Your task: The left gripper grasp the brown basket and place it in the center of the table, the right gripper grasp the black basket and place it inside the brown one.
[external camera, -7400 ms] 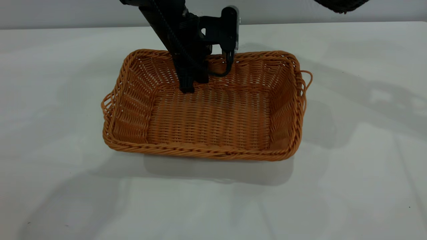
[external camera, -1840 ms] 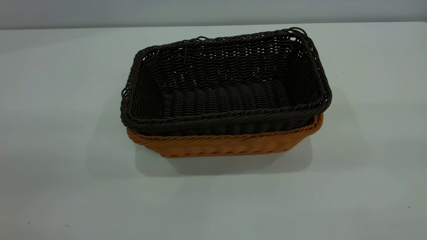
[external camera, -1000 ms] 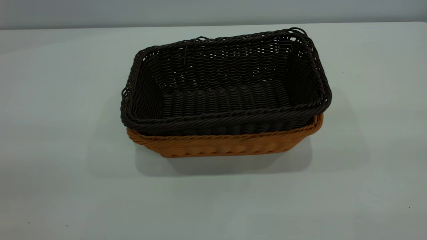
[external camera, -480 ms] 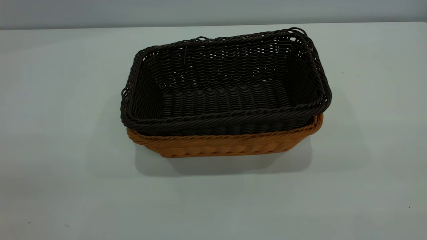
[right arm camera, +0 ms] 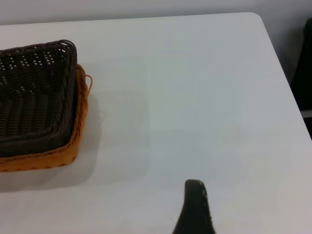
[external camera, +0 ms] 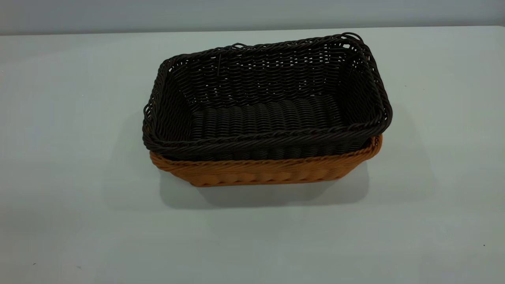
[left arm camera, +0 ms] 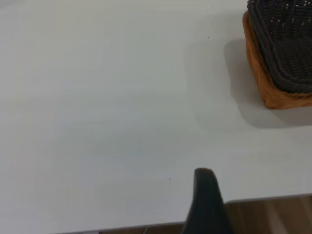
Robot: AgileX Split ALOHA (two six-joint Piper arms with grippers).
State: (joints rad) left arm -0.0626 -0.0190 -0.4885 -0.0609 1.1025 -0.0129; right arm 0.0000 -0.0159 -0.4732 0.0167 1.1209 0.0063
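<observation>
The left gripper [left arm camera: 207,195] is pulled back off the left side of the table [external camera: 79,221], well apart from the baskets; only one dark fingertip shows in its wrist view, so whether it is open or closed I cannot tell, but nothing is in it.

At mid-table, the black basket [external camera: 268,98] sits nested in the brown basket [external camera: 268,171], its braided rim riding above the brown rim and overhanging slightly on the right. Across the last two seconds nothing has shifted there; the real change lies further back, when the brown basket stood empty with the left gripper reaching into it.

The right gripper [right arm camera: 194,207] likewise hangs away over the right side of the table, with one finger showing and its state not readable.

With both arms withdrawn and the stack unmoved, the task looks finished; at most, the black basket could seat a little deeper.
</observation>
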